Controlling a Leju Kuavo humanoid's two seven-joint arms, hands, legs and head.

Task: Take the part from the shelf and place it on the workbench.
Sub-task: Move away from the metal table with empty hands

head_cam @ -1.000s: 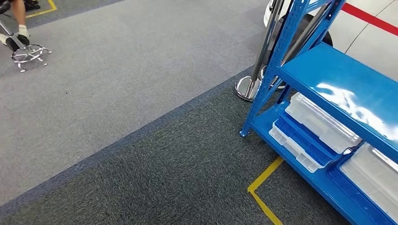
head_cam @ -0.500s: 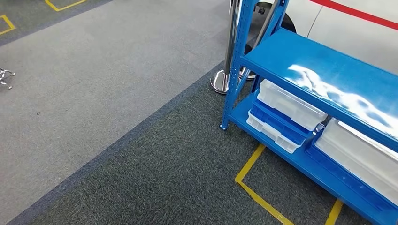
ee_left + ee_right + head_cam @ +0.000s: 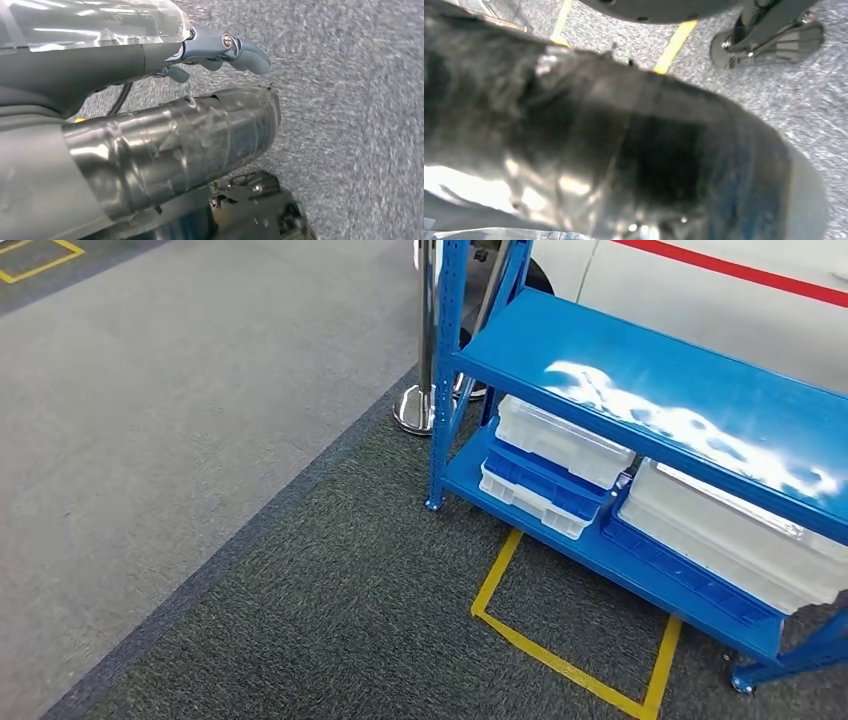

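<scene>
Shelf (image 3: 640,380) stands ahead; left hand (image 3: 220,50) hangs over carpet, fingers open, holding nothing.

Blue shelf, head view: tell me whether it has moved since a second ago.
No. The shelf slid left in the picture, but the yellow floor tape and chrome post base slid with it; the camera turned, not the shelf.

A workshop floor: blue steel shelf (image 3: 640,380), plastic bins (image 3: 560,440), yellow floor tape (image 3: 560,660).

glossy blue metal shelf (image 3: 640,365), rough carpet (image 3: 300,610)
</scene>
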